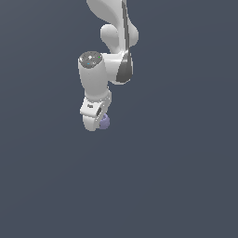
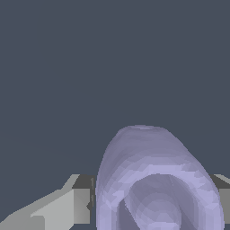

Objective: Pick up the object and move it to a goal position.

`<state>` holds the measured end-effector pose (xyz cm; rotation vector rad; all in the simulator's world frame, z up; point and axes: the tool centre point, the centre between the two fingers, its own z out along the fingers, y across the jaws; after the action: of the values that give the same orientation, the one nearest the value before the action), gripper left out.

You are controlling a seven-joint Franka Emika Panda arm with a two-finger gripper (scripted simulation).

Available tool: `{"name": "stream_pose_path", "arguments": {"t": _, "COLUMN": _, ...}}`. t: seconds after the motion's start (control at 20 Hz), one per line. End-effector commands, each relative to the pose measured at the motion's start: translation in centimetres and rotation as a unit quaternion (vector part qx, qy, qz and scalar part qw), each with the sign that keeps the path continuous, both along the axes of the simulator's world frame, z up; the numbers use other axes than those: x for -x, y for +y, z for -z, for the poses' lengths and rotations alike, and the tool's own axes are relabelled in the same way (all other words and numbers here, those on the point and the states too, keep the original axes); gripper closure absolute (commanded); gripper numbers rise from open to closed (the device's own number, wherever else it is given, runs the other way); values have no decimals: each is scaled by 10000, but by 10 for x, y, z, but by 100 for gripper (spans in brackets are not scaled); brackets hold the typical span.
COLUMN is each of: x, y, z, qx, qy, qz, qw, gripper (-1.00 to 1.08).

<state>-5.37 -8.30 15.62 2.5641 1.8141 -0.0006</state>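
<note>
The object is a small lavender-purple lumpy thing that peeks out beside the tip of my white gripper in the exterior view. In the wrist view the object fills the space between my grey fingers, with its curled spiral hollow facing the camera. The fingers stand against both of its sides, so the gripper is shut on it. Most of the object is hidden behind the hand in the exterior view.
A plain dark blue-grey surface lies all around. The white arm comes down from the top of the exterior view. No other objects show.
</note>
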Motion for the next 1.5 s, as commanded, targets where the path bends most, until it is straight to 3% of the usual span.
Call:
{"name": "stream_pose_path", "arguments": {"t": 0.0, "x": 1, "y": 6, "z": -28, "qx": 0, "qy": -3, "qz": -3, "qw": 10000, "gripper": 108}}
{"name": "stream_pose_path", "arguments": {"t": 1.0, "x": 1, "y": 48, "z": -243, "qx": -6, "qy": -1, "qz": -5, "qw": 10000, "gripper": 108}}
{"name": "stream_pose_path", "arguments": {"t": 1.45, "x": -2, "y": 60, "z": -307, "qx": -4, "qy": 0, "qz": 3, "qw": 10000, "gripper": 108}}
